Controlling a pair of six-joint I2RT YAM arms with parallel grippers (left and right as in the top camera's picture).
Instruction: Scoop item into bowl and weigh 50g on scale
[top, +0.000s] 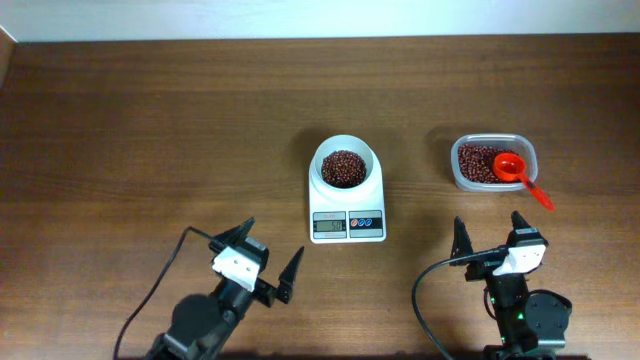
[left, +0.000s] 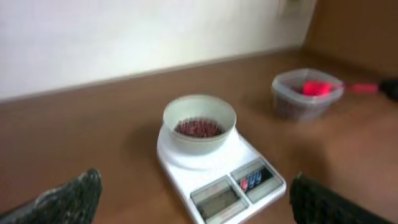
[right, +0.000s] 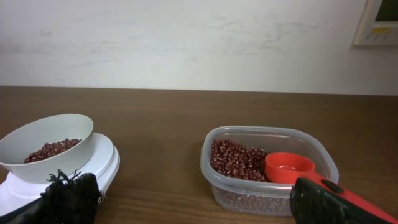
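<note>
Brown wooden table, at centre a white scale bearing a small white bowl with a shallow heap of reddish-brown beans. To its right, a clear plastic tub of more beans with a red scoop in it, handle over the rim. Nearer the front, left gripper and right gripper, both spread wide and empty.

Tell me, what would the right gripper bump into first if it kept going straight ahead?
Hard to say: perhaps the near wall of the clear plastic tub, or something farther back if it passes over that. The handle of the red scoop juts toward the right gripper, though, and whether it would be touched can't be told; depth is unclear.
</note>
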